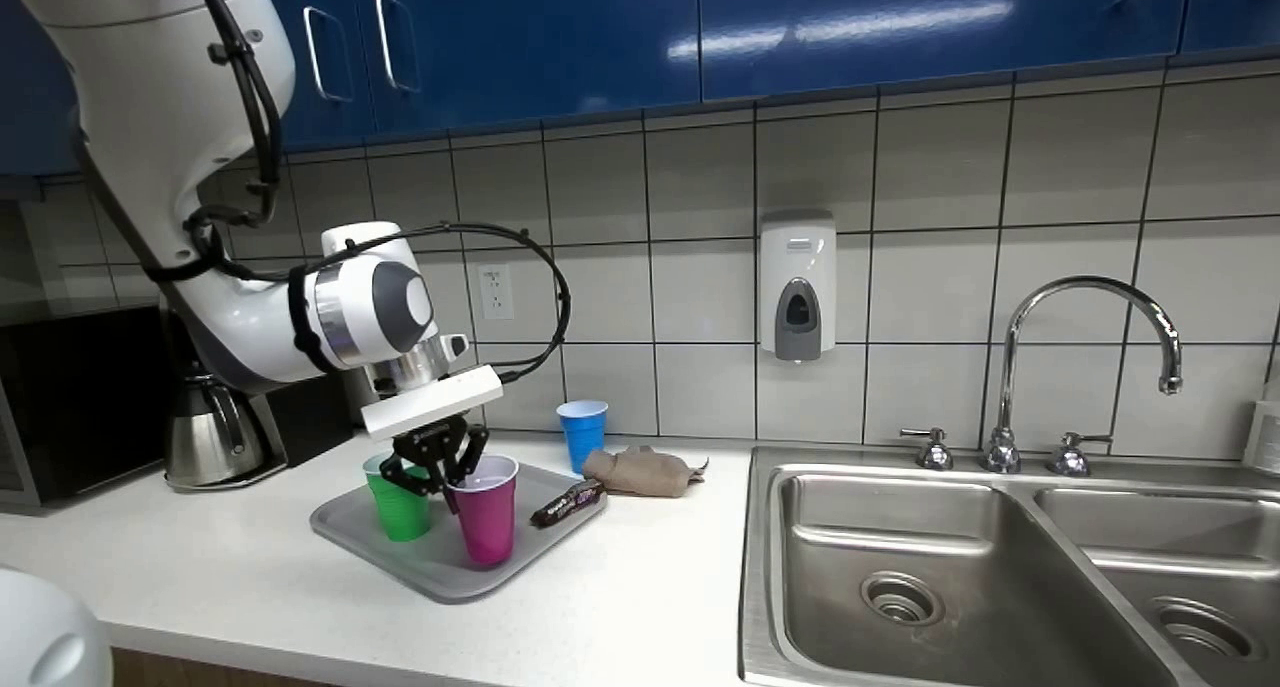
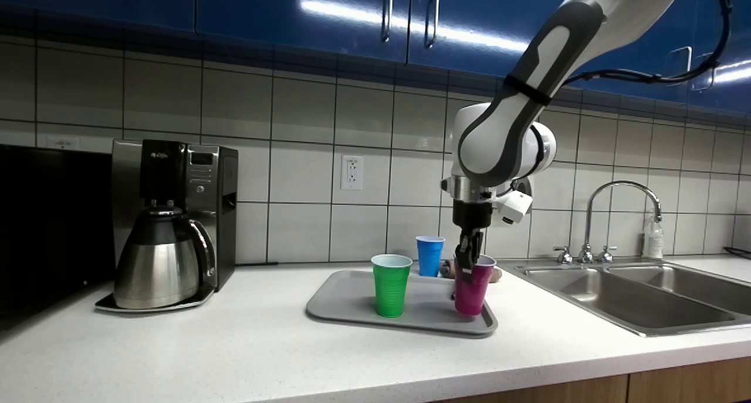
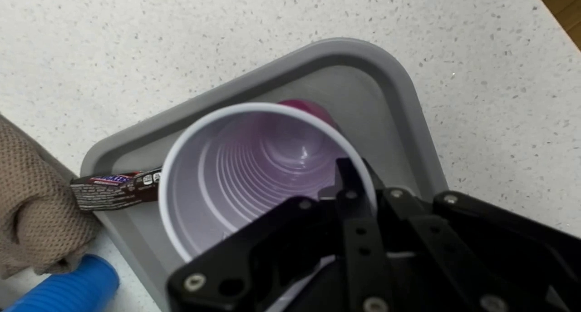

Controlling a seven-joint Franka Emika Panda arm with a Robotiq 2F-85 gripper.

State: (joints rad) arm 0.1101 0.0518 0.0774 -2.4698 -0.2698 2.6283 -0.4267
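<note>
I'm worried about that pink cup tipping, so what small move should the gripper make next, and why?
I'd probably tilt the gripper slightly to bring the pink cup upright: the jaws look closed on its rim, and in an exterior view it leans while the green cup stands upright.

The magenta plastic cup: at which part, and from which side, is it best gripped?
Grip the magenta plastic cup by its rim, probably from above: it opens upward, so one finger can sit inside and one outside, as the gripper has it.
</note>
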